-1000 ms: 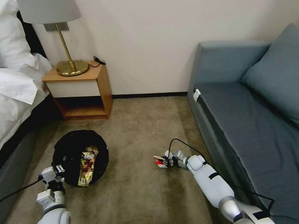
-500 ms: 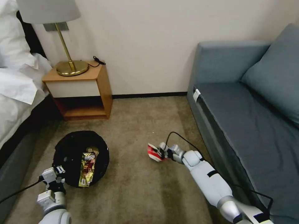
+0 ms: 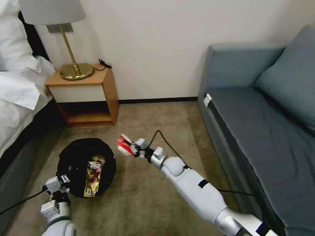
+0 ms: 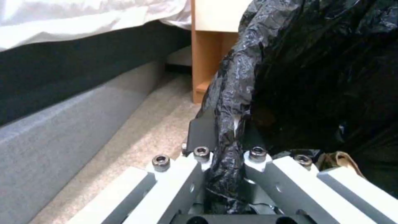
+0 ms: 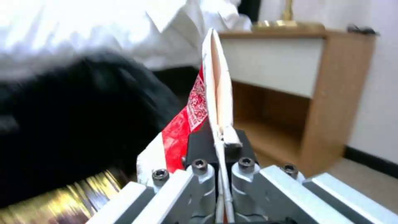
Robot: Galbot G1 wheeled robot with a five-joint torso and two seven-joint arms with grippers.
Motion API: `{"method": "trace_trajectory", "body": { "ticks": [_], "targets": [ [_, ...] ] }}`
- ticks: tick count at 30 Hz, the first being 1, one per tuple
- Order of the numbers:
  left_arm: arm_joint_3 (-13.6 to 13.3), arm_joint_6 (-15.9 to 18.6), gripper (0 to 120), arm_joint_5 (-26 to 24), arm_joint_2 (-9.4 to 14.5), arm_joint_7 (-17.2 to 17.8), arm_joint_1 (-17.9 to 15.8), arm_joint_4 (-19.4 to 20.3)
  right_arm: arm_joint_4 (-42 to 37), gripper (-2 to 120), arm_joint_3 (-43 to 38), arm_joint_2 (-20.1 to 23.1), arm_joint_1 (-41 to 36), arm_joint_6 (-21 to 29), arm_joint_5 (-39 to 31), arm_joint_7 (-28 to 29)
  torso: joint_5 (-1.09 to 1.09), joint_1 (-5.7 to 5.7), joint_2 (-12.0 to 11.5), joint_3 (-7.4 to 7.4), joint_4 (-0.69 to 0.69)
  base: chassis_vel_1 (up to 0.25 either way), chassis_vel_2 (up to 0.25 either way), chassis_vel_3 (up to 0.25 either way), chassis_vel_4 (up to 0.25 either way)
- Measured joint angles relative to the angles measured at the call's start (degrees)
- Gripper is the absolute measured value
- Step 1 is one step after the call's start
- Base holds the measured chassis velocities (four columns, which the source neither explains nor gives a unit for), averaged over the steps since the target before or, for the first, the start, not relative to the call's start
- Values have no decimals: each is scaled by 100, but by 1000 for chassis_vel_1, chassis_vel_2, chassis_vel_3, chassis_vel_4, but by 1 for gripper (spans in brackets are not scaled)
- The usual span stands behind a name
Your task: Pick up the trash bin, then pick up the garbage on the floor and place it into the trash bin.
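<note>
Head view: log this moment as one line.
left gripper: shut on trash bin rim | right gripper: shut on carton, beside bin | snack wrapper: in bin

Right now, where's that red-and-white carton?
In the head view, the red-and-white carton is off the carpet, pinched in the right gripper, just right of the trash bin that the left gripper holds by its rim.

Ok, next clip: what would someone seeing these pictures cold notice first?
Probably the red-and-white carton pinched in the right gripper, held above the carpet just beside the trash bin. Next, the bin itself, black-lined, with a gold snack wrapper lying across its opening; the left gripper is clamped on its bagged rim. Behind stand a wooden nightstand with a brass lamp, and a grey-blue sofa on the right.
</note>
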State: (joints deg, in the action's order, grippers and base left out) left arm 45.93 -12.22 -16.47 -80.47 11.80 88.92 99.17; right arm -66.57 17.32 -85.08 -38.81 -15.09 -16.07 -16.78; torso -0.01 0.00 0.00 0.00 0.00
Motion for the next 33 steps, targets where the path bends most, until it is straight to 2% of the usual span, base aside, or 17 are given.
{"method": "trace_trajectory", "body": {
  "ticks": [5,12,17,23,24,26,27,29,32,33],
  "targets": [
    [-22,19,2,59,-23,-22,-23,21,-131,0,461,-279,14,-168,-212,269,0,0,0,0,0,0,0,0,0],
    [-51,20,2,152,-73,-56,42,86,217,0,768,-690,58,-357,-91,327,0,-1,0,0,1,0,0,0,0],
    [-67,12,2,180,-106,-74,118,186,675,0,845,-722,48,-526,205,358,0,0,0,0,-1,0,0,0,0],
    [-94,7,2,181,-142,-115,137,248,756,1,912,-718,-94,-549,436,533,1,0,0,0,0,0,0,0,0],
    [-113,18,2,170,-173,-121,140,254,707,8,937,-716,-127,-549,463,591,1,0,0,0,0,0,0,0,0],
    [-123,25,2,169,-190,-124,140,255,680,10,945,-716,-131,-549,468,614,1,0,0,0,-1,0,0,0,0],
    [-133,33,2,173,-226,-130,142,255,631,19,956,-714,-134,-549,478,649,1,0,0,0,0,0,0,0,0],
    [-136,35,2,175,-238,-131,142,255,619,20,957,-713,-134,-549,486,658,1,0,0,0,0,0,0,0,0],
    [-138,41,2,186,-284,-132,138,234,565,36,959,-710,-144,-582,548,668,1,0,0,0,0,0,0,0,0],
    [-138,41,2,186,-284,-132,138,234,565,36,959,-710,-144,-582,548,668,1,0,0,0,0,0,0,0,0]
  ]
}}
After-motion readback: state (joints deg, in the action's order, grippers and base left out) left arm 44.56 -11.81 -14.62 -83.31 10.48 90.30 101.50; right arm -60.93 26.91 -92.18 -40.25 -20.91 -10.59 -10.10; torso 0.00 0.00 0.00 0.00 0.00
